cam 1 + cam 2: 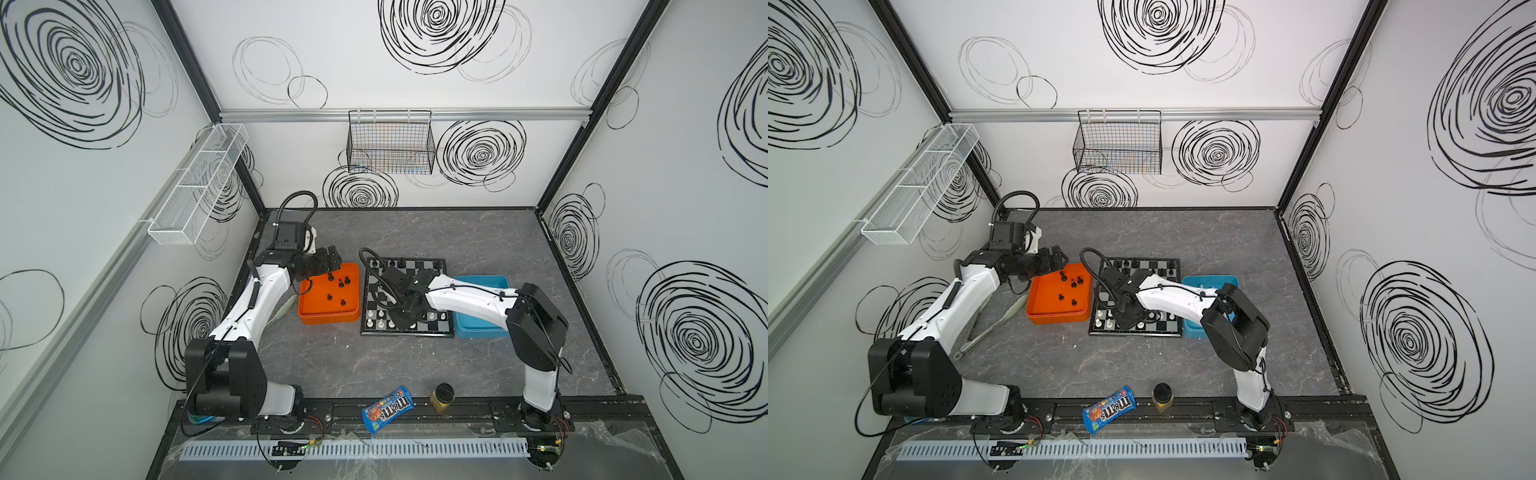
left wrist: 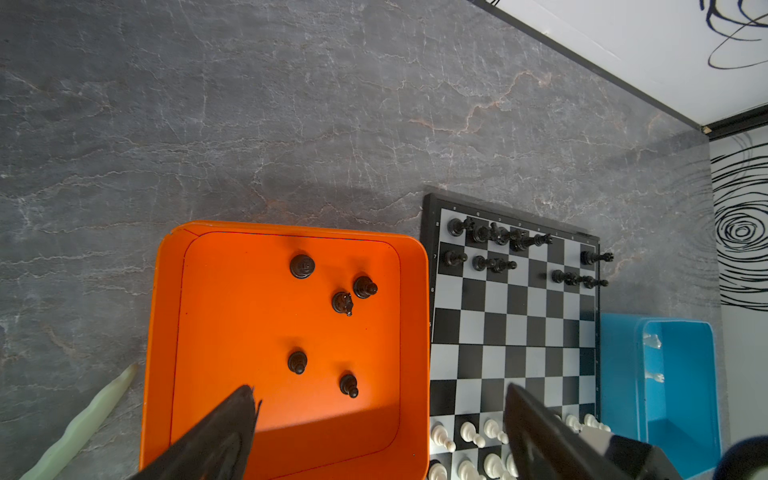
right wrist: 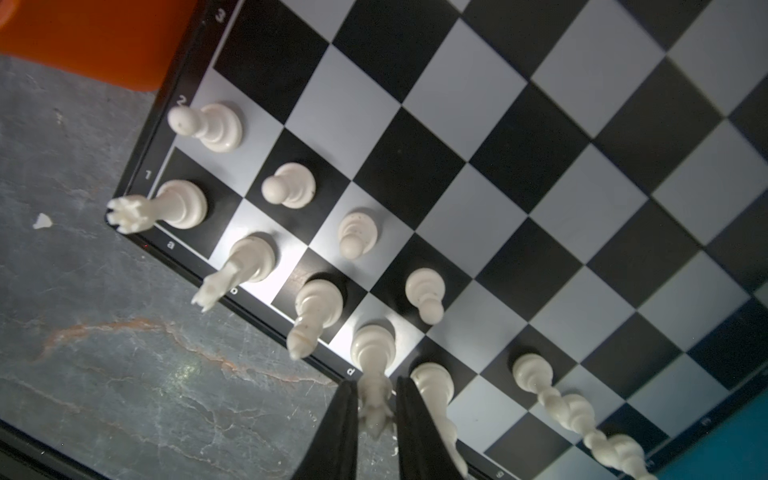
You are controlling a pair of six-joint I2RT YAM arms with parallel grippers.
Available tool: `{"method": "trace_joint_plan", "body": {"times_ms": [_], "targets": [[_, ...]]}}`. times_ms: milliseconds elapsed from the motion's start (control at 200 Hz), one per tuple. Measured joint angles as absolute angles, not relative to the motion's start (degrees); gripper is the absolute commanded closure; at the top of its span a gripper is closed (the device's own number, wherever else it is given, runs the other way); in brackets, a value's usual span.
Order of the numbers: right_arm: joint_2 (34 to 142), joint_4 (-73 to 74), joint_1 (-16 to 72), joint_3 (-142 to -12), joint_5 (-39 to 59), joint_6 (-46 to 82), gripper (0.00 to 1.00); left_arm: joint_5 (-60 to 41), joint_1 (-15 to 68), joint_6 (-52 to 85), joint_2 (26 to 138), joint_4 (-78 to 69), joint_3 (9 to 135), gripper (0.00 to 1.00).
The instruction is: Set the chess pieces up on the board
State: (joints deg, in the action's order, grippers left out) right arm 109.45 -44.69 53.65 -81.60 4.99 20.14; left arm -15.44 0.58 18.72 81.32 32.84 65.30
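Grey marbled tabletop (image 1: 478, 237) bears board (image 1: 434, 268); white walls (image 1: 353, 83), black spiral scribbles.

Left pincer (image 2: 379, 388) wide apart — right pincer (image 3: 376, 381) narrow, tips down.

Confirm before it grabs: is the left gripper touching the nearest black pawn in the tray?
Apart. Left wrist view: bare orange tray separates the black pawn from both left gripper fingers.

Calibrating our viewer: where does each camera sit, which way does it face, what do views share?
Top views: high at the near edge, looking down on the table; left arm, right arm show.
Left wrist: above the orange tray, facing down; open left tool shows.
Right wrist: low over the board, facing white pieces; right tool flanks one.
Shared: all show board, orange tray.
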Motion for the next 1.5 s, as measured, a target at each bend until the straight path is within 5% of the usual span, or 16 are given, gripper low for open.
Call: {"method": "trace_joint_plan", "body": {"times_ms": [796,1111,1341,1501], "targets": [[109.4,-47.4,53.1,-87.7,0.1,19.8,0.64,-15.5,0.2,18.8,81.3,32.9,65.3,0.04],[108.9,-46.5,44.7,-89.6,0.1,19.0,0.21,-13.6,-0.3,19.0,81.4,33.0,63.8,0.04],[101.9,-42.6,34.6,-84.0,4.4,18.5,0.04,-8.9,0.3,19.1,82.9,32.6,63.6,0.01],[97.6,-40.4,29.5,-81.6,7.0,17.8,0.02,-6.2,2.6,19.6,84.6,31.7,62.6,0.07]]}}
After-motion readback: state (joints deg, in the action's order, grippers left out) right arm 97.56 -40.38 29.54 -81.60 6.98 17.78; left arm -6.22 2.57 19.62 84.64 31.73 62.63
